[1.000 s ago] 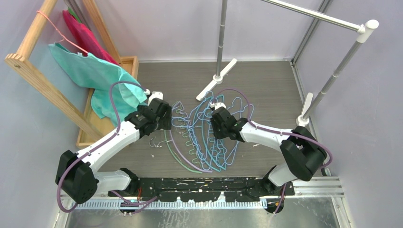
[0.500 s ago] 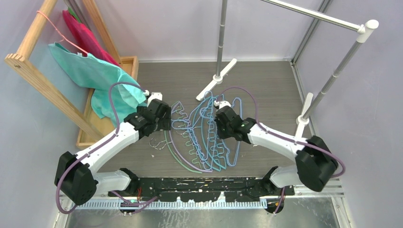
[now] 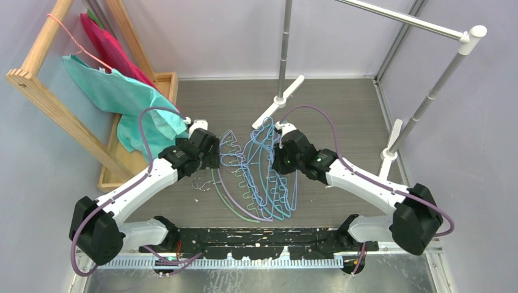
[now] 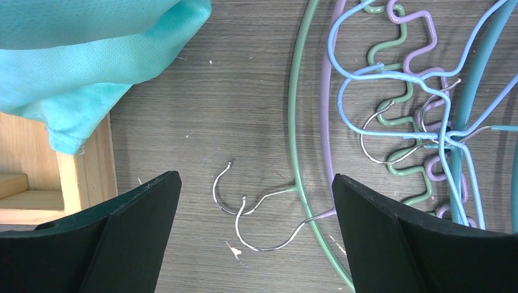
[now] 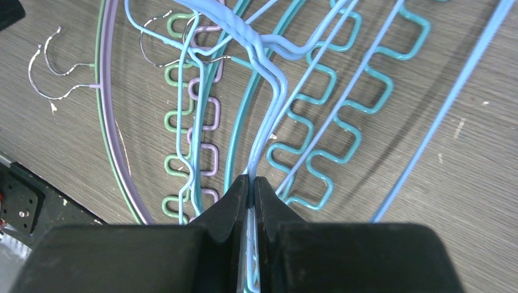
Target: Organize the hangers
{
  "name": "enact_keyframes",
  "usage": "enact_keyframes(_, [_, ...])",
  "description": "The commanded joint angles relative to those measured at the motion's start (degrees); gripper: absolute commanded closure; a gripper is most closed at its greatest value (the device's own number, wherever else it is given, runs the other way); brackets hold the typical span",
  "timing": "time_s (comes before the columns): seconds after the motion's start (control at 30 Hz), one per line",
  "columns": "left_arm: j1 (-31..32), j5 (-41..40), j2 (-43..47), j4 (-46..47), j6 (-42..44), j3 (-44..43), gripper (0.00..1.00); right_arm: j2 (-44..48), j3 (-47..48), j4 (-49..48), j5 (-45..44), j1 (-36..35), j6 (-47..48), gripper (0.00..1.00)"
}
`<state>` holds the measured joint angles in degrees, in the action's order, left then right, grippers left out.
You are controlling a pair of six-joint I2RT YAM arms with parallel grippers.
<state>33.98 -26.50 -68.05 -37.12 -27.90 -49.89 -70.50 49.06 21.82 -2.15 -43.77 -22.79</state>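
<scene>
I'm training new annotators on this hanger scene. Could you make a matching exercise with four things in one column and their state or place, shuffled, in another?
Things:
1. left gripper
2. right gripper
3. teal cloth
4. lilac hanger

States or places:
A. hanging by the wooden rack
B. shut on a light-blue wire hanger
C. open, above two metal hooks
D. lying beside the green hanger

Pairs: 1-C, 2-B, 3-A, 4-D

one tangled pile of hangers. in the pile: one green arched hanger, one lilac arched hanger, what look like two teal arched hangers, four metal hooks, and several light-blue wire hangers, too interlaced to count. left of the pile: one wooden rack, one pink wire hanger, one teal cloth, one red cloth. behind the pile: one silver rail.
</scene>
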Motion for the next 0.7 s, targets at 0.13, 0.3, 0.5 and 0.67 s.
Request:
enact_keyframes(0.13, [-0.40, 0.01, 1.76, -0.04, -0.67, -0.58, 0.02, -6.74, -2.20, -9.95, 5.05, -0.27, -1.38, 0.78])
enact_keyframes(0.3, [-0.40, -0.22, 2.36, -0.38, -0.67, -0.36, 0.02, -8.73, -3.63, -11.94, 5.64, -0.31, -2.07, 0.76])
enact_keyframes(0.5, [-0.40, -0.39, 2.66, -0.38, -0.82, 0.42, 0.02, -8.93, -4.57, -11.78, 4.53, -0.28, -2.03, 0.65])
enact_keyframes(0.67, [-0.41, -0.23, 2.57, -0.09, -1.14, 0.89, 0.02, -9.45, -4.84, -11.49, 5.05, -0.32, -2.09, 0.61])
